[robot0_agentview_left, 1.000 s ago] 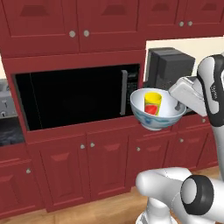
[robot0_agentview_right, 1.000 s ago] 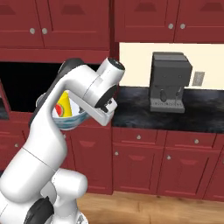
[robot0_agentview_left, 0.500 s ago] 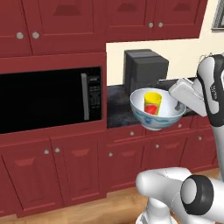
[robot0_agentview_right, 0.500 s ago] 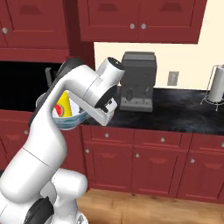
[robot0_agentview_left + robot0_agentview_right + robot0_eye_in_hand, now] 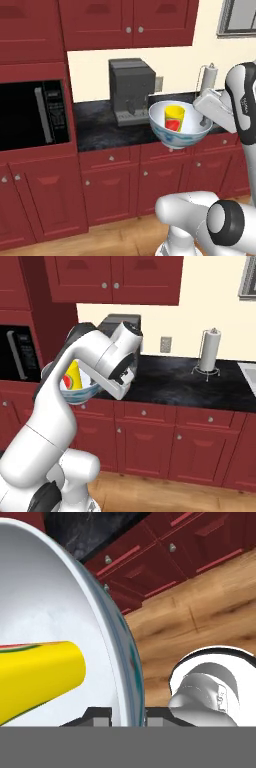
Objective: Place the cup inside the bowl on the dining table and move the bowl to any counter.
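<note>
The white bowl (image 5: 181, 134) hangs in the air in front of the counter (image 5: 97, 127), level and upright. The yellow cup (image 5: 174, 118) with its red mark stands inside it. My gripper (image 5: 204, 121) is shut on the bowl's right rim. In the hand view the rim wall of the bowl (image 5: 75, 607) runs between my fingertips (image 5: 102, 714), and the cup (image 5: 37, 677) lies across the left. From the right, my arm covers most of the bowl (image 5: 81, 393) and the cup (image 5: 72, 375). The dining table is out of view.
A grey coffee machine (image 5: 131, 90) stands on the counter behind the bowl, with a built-in microwave (image 5: 30, 116) to its left. A paper towel holder (image 5: 209, 351) stands farther right, near the sink's edge (image 5: 249, 372). Dark red cabinets run above and below, over a wooden floor (image 5: 205, 612).
The whole scene has slid left as the base moved: the microwave went to the left edge, the coffee machine centred, the paper towel holder came in. The bowl stays gripped.
</note>
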Controlling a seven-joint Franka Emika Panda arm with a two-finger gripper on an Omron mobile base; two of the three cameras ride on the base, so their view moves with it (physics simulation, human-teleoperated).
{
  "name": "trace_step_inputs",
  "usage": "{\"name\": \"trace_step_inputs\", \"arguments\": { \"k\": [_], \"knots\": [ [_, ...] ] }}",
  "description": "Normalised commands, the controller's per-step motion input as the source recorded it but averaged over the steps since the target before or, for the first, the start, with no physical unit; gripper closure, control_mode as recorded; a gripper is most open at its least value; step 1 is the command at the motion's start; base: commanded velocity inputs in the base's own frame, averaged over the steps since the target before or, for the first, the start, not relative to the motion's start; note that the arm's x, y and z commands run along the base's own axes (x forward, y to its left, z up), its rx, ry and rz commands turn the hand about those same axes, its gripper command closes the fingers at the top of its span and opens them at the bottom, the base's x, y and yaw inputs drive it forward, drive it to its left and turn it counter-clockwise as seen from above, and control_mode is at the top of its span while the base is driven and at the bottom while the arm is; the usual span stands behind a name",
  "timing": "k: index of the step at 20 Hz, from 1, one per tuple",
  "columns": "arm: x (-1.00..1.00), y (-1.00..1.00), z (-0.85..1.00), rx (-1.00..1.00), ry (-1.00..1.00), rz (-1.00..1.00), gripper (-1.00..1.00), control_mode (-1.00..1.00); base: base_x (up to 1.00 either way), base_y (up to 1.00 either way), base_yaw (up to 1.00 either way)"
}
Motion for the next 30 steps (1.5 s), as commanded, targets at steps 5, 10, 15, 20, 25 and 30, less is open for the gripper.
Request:
{"name": "trace_step_inputs", "arguments": {
  "k": [5,10,15,20,25,30],
  "knots": [
    [0.0,0.0,0.0,0.0,0.0,0.0,1.0,1.0,0.0,-0.93,0.04],
    [0.0,0.0,0.0,0.0,0.0,0.0,1.0,1.0,0.0,-1.0,0.01],
    [0.0,0.0,0.0,0.0,0.0,0.0,1.0,1.0,0.0,-1.0,0.01],
    [0.0,0.0,0.0,0.0,0.0,0.0,1.0,1.0,0.0,-1.0,0.01],
    [0.0,0.0,0.0,0.0,0.0,0.0,1.0,1.0,0.0,-0.97,0.01],
    [0.0,0.0,0.0,0.0,0.0,0.0,1.0,1.0,0.0,-0.96,0.0]
  ]
}}
